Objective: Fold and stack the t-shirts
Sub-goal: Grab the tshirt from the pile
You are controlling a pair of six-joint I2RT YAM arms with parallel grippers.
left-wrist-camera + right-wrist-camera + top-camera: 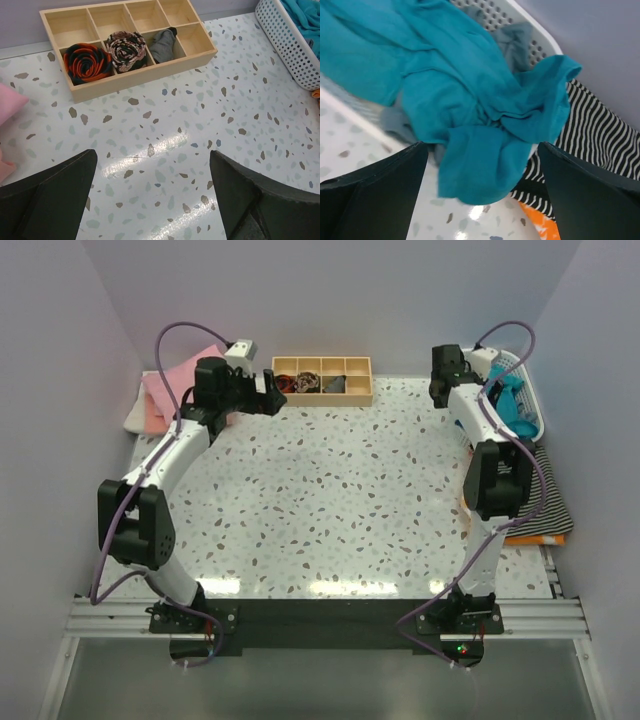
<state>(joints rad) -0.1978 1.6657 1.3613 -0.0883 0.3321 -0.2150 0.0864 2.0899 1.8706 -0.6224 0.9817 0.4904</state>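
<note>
Your right pincer [482, 150] hangs at the far right with its fingers spread wide, gripping nothing. Just beyond it, the teal t-shirt [470, 100] lies crumpled in the white basket [540, 39], one fold spilling over the rim towards the surface [200, 115]. A striped cloth [590, 135] lies beside the basket. Your left pincer [153, 160] is also wide open and empty at the far left, between the wooden tray [130, 82] and the folded pink t-shirts [168, 380].
</note>
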